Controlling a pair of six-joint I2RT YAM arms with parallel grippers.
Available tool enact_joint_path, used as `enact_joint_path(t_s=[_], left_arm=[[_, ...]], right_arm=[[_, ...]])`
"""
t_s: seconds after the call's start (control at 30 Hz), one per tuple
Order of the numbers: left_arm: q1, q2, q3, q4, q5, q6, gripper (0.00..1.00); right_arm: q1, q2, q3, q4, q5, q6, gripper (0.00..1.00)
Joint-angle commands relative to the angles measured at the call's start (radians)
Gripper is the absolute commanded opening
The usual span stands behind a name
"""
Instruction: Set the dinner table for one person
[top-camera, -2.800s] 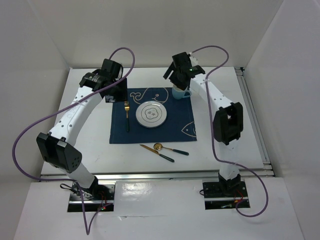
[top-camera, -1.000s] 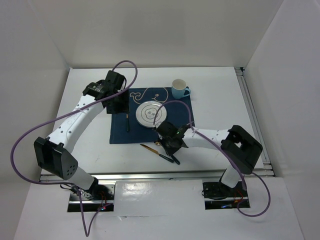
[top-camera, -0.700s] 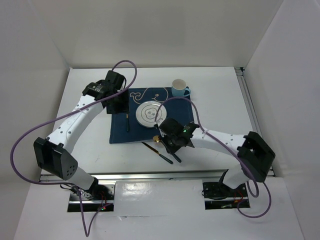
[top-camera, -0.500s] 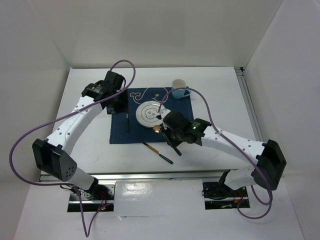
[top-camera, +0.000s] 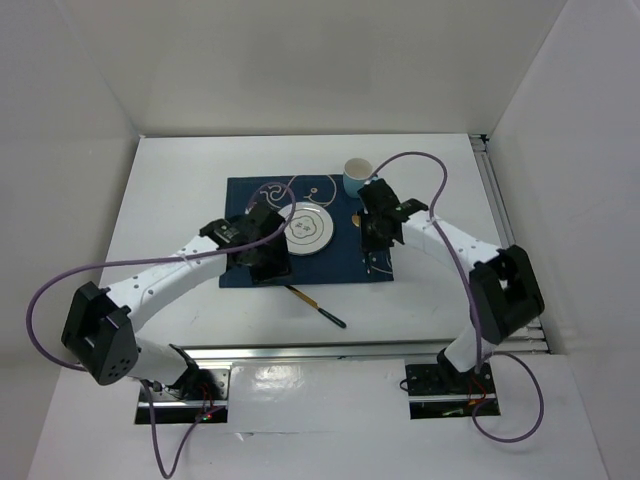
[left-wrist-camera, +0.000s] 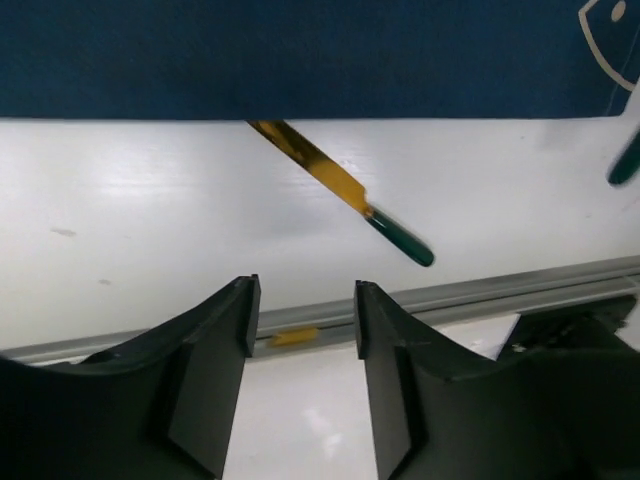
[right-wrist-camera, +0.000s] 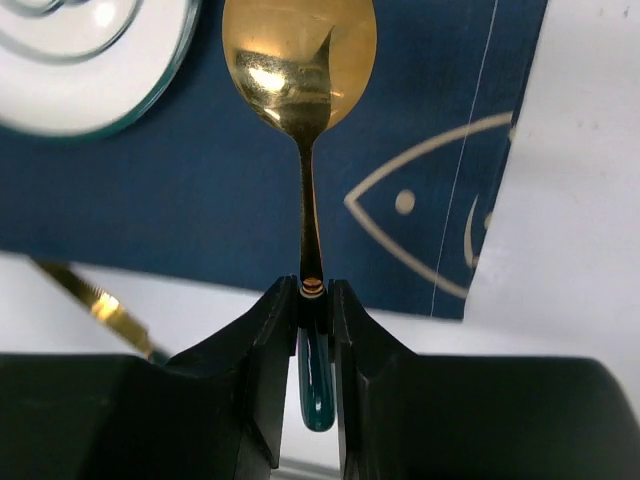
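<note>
The white dinner table (top-camera: 170, 190) carries a navy placemat (top-camera: 335, 262) with a white plate (top-camera: 305, 228) at its middle. My right gripper (top-camera: 372, 238) hovers over the mat's right part, right of the plate. It is shut (right-wrist-camera: 315, 290) on the green handle of a gold spoon (right-wrist-camera: 298, 60), whose bowl points away over the mat. My left gripper (top-camera: 268, 264) is at the mat's front edge and stands open (left-wrist-camera: 305, 310) with nothing between its fingers. A gold knife (left-wrist-camera: 330, 185) with a green handle lies on the bare table just in front of the mat (left-wrist-camera: 300, 50).
A light blue cup (top-camera: 356, 175) stands at the mat's back right corner. The metal rail (left-wrist-camera: 450, 295) runs along the table's near edge, close in front of the knife (top-camera: 315, 305). My left arm covers the mat's left part.
My right gripper has lifted the spoon off the table in front of the mat and carried it back over the mat's right side. My left arm has swung from the mat's back left to its front edge.
</note>
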Motion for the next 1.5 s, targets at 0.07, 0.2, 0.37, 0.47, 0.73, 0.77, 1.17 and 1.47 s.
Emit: enact_joint_path(t_s=[0.07,0.2,0.37,0.47,0.73,0.77,1.17,1.47], left_arm=[[-0.086,-0.04,-0.095,0.162,0.063,-0.239,0.64],[-0.121,-0.003,-0.151,0.26,0.116,-0.296,0.81],[-0.205,0.141,-0.088,0.265,0.116,-0.335,0.8],[-0.239,0.195,-0.069,0.256,0.087,-0.383,0.75],[-0.253,0.23,-0.091,0.302,0.087,-0.44,0.71],[-0.253,0.23,-0.091,0.302,0.078,-0.44,0.71],[-0.293,0.371,-0.006,0.291,0.035,-0.478,0.69],[-0.293,0.419,0.013,0.239,0.008,-0.449,0.49]], right_arm=[[-0.043,0.135,0.104,0.135,-0.016,0.042,0.0],[-0.066,0.24,0.17,0.144,-0.016,0.042,0.02],[-0.066,0.281,0.195,0.155,-0.03,0.051,0.43],[-0.066,0.249,0.173,0.164,-0.05,0.051,0.6],[-0.085,0.067,0.069,0.139,-0.059,0.071,0.6],[-0.085,0.044,0.034,0.139,-0.059,0.082,0.6],[-0.229,-0.277,-0.11,0.018,-0.098,0.038,0.6],[-0.295,-0.349,-0.11,-0.014,-0.117,-0.002,0.6]])
